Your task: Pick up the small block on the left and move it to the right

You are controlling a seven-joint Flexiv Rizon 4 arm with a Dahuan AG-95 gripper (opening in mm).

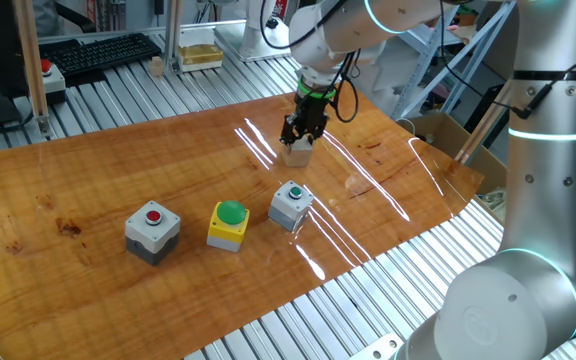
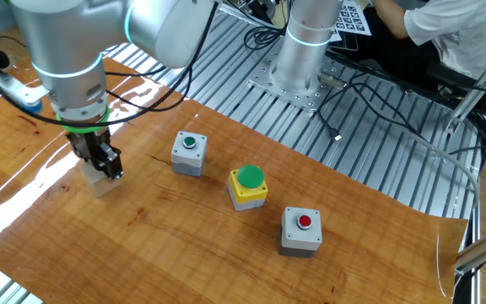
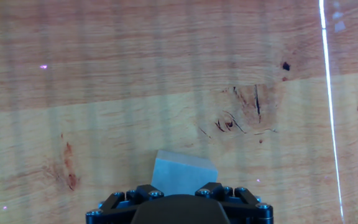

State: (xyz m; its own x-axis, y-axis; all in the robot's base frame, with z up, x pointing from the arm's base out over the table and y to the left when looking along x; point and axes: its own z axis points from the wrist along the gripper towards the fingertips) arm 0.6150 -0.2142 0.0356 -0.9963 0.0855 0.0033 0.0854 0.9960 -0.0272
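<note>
The small block (image 1: pixel 297 153) is a pale beige wooden cube on the wooden table, near the button boxes. It also shows in the other fixed view (image 2: pixel 99 182) and in the hand view (image 3: pixel 184 169), sticking out just beyond the hand's black body. My gripper (image 1: pixel 301 138) points straight down over it, with the black fingers (image 2: pixel 108 162) closed against the block's upper sides. The block's underside is at or just above the table surface; I cannot tell which.
Three button boxes stand in a row: a grey box with a green button (image 1: pixel 290 204), a yellow box with a green dome (image 1: pixel 229 225), and a grey box with a red button (image 1: pixel 153 232). The table edge (image 1: pixel 438 215) meets metal slats.
</note>
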